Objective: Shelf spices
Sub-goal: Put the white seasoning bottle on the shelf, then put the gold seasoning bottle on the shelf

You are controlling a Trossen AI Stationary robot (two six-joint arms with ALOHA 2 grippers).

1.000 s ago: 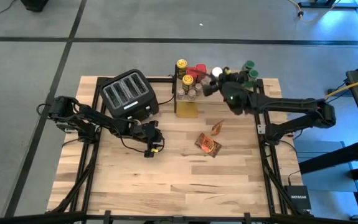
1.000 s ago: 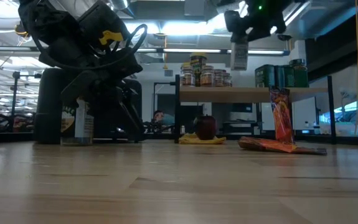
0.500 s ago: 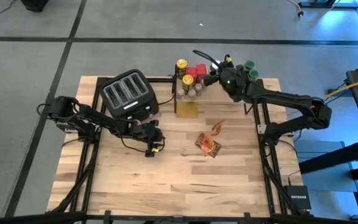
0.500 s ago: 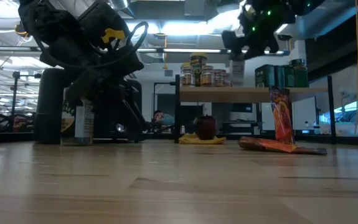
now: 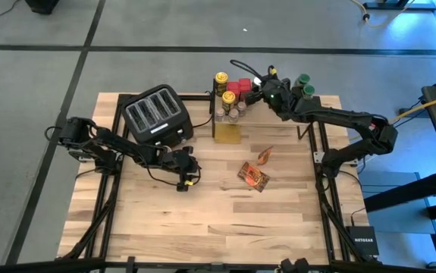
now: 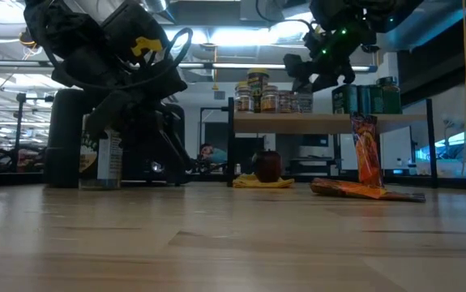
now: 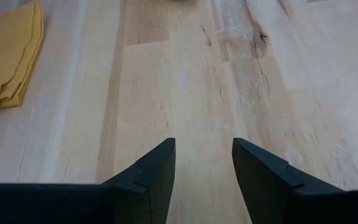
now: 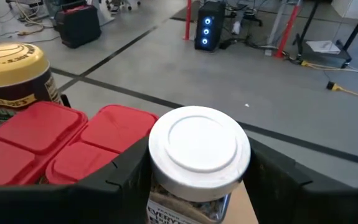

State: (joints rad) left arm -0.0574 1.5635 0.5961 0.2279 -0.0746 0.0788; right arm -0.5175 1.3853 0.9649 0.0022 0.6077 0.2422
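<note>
My right gripper point(image 5: 261, 89) reaches over the shelf point(image 5: 278, 117) at the table's far side and is shut on a white-lidded spice jar point(image 8: 198, 149). In the low view this jar point(image 6: 302, 102) stands level with the other jars on the plank point(image 6: 330, 122). Next to it are red-lidded tins point(image 8: 60, 134), yellow-lidded jars point(image 5: 221, 79) and green-lidded jars point(image 5: 304, 85). Two orange foil packets point(image 5: 253, 176) lie on the table before the shelf. My left gripper point(image 5: 186, 171) is open and empty, low over the tabletop point(image 7: 197, 93). My right gripper pinches the white-lidded jar between its two fingers, on the jar's body just below the lid point(image 8: 160, 186). The fingers come from the table's right side, slanting down. The jar is upright, its bottom level with the plank; the base itself is hidden.
A black four-slot toaster point(image 5: 157, 115) stands at the far left. A yellow cloth point(image 5: 228, 133) and a dark red round thing point(image 6: 267, 165) lie under the shelf. One packet point(image 6: 365, 150) stands upright in the low view. Bare wood lies toward the near edge.
My right gripper has gone toward the table's far edge and down with the white-lidded jar. The jar hung well above the shelf's jars and now sits level with them on the plank.
</note>
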